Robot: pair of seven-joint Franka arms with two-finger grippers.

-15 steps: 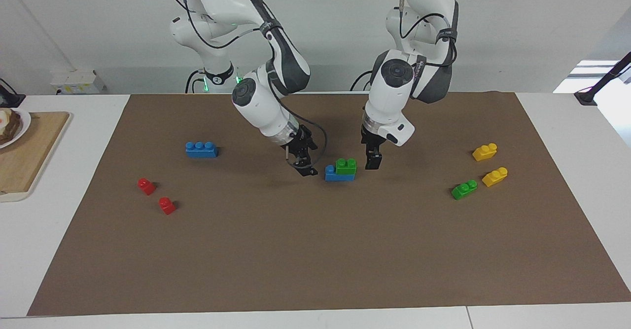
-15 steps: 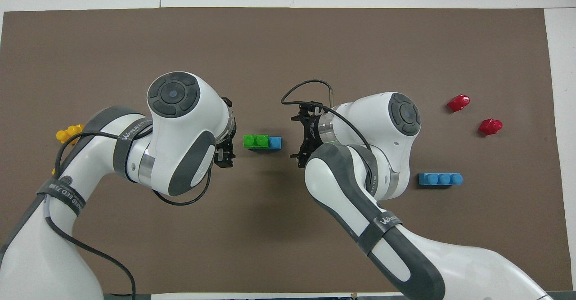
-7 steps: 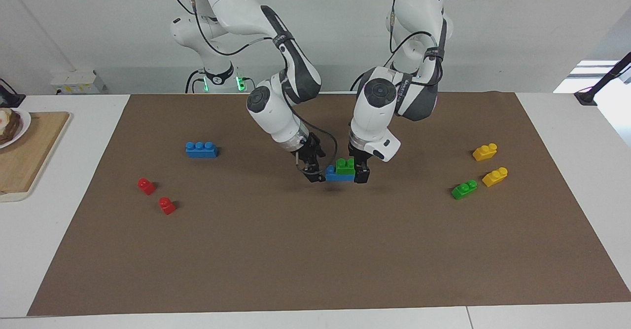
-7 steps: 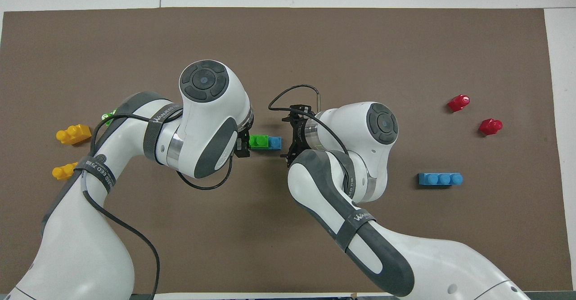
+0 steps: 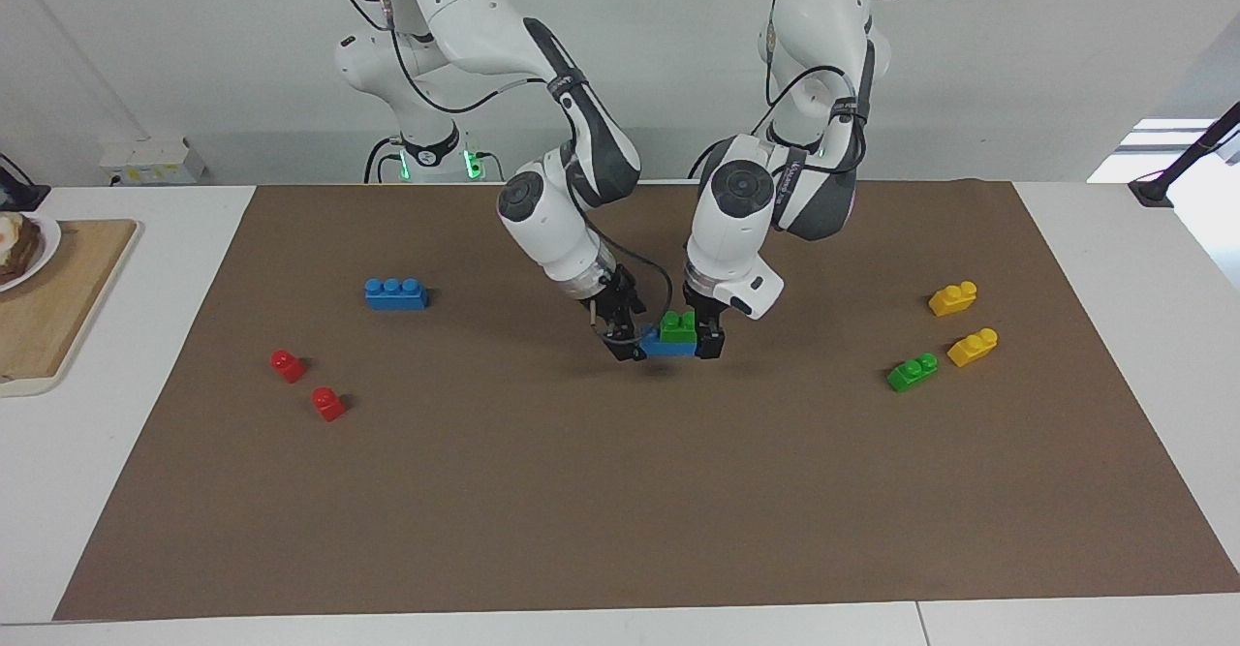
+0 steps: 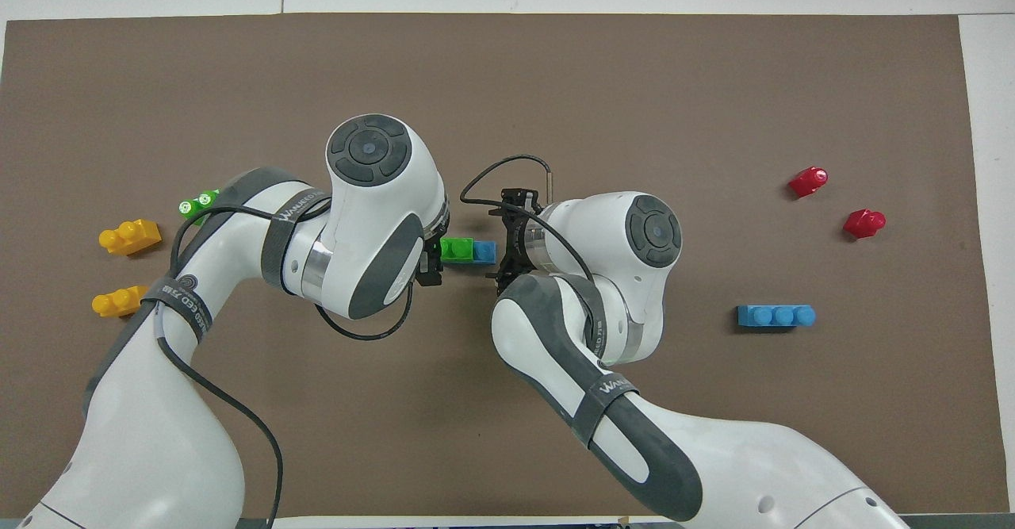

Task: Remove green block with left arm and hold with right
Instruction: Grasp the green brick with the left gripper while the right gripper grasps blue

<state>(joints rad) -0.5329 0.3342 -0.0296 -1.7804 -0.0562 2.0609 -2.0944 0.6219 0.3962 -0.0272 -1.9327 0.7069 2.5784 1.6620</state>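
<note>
A green block (image 5: 679, 325) with two studs sits pressed onto a blue brick (image 5: 659, 345) in the middle of the brown mat; the pair also shows in the overhead view, the green block (image 6: 456, 249) beside the blue brick's bare stud (image 6: 484, 251). My left gripper (image 5: 710, 336) is low at the stack's end toward the left arm, still above and beside the green block. My right gripper (image 5: 627, 341) is low at the stack's other end, at the blue brick's bare end. In the overhead view the left gripper (image 6: 432, 260) and the right gripper (image 6: 503, 253) flank the stack.
A second green block (image 5: 913, 372) and two yellow bricks (image 5: 952, 298) (image 5: 972, 347) lie toward the left arm's end. A blue three-stud brick (image 5: 395, 293) and two red pieces (image 5: 287, 365) (image 5: 327, 403) lie toward the right arm's end. A wooden board (image 5: 48, 307) sits off the mat.
Both grippers have come down and inward from either side toward the stack's two ends. The stack has stayed where it was.
</note>
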